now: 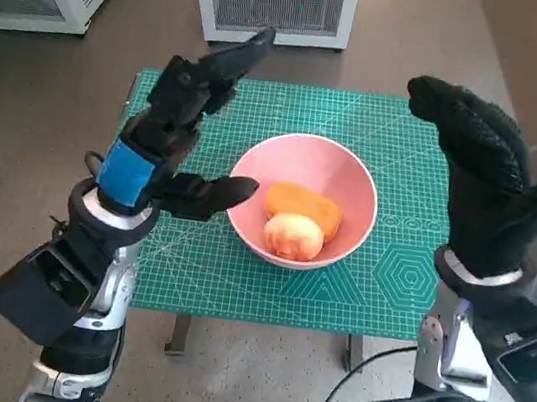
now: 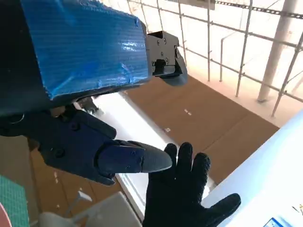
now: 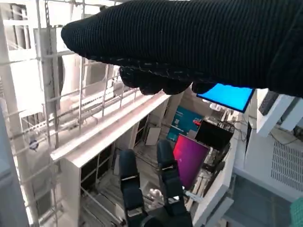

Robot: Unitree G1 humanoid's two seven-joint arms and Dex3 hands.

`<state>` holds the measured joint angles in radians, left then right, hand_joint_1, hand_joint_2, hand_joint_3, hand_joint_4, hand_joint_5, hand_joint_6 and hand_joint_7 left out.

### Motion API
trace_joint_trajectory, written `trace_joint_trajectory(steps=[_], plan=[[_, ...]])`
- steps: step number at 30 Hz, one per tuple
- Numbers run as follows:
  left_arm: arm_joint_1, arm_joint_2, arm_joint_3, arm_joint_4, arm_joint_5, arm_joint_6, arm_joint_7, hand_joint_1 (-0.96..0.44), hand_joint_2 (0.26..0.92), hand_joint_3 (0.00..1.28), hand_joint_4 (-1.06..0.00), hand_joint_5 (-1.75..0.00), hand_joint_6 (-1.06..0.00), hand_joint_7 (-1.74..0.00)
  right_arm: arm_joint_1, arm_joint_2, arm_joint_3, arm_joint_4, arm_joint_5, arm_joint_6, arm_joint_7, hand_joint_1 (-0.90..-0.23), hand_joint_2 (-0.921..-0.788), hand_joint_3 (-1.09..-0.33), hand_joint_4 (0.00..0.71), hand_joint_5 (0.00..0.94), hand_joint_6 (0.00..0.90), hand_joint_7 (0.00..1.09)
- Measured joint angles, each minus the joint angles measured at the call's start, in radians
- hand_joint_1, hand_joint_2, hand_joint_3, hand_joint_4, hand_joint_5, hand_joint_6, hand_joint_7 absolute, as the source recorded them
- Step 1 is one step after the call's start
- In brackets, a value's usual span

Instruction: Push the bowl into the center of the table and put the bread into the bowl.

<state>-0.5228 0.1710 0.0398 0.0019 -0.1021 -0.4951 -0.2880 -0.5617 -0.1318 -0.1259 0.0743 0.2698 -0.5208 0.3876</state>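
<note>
Now, with the bowl (image 1: 304, 201) near the middle of the surface (image 1: 393, 280) and the bread (image 1: 304, 207) inside it, both my hands, left hand (image 1: 183, 133) and right hand (image 1: 479, 177), hover raised, fingers spread and holding nothing, so a careless lowering could knock the rim.

Looking like a lab or industrial test hall; sitting beyond the green cutting mat (image 1: 279, 263), two white perforated equipment cabinets (image 1: 273, 0) on bare floor; rising high above the mat, metal railings (image 2: 227, 42), beams and lit screens (image 3: 189, 161).
</note>
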Motion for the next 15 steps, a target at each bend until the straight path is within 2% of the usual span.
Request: trace_joint_trajectory(steps=[15], plan=[[0.009,-0.013,0.006,0.003,-0.018,-0.001,0.013,-0.65,0.921,0.39,-0.2,-0.04,0.0,-0.63,-0.01,-0.007,0.018,-0.008,-0.002,0.015,-0.011,-0.412,-0.921,-0.458,0.408,0.0,0.118,0.72]])
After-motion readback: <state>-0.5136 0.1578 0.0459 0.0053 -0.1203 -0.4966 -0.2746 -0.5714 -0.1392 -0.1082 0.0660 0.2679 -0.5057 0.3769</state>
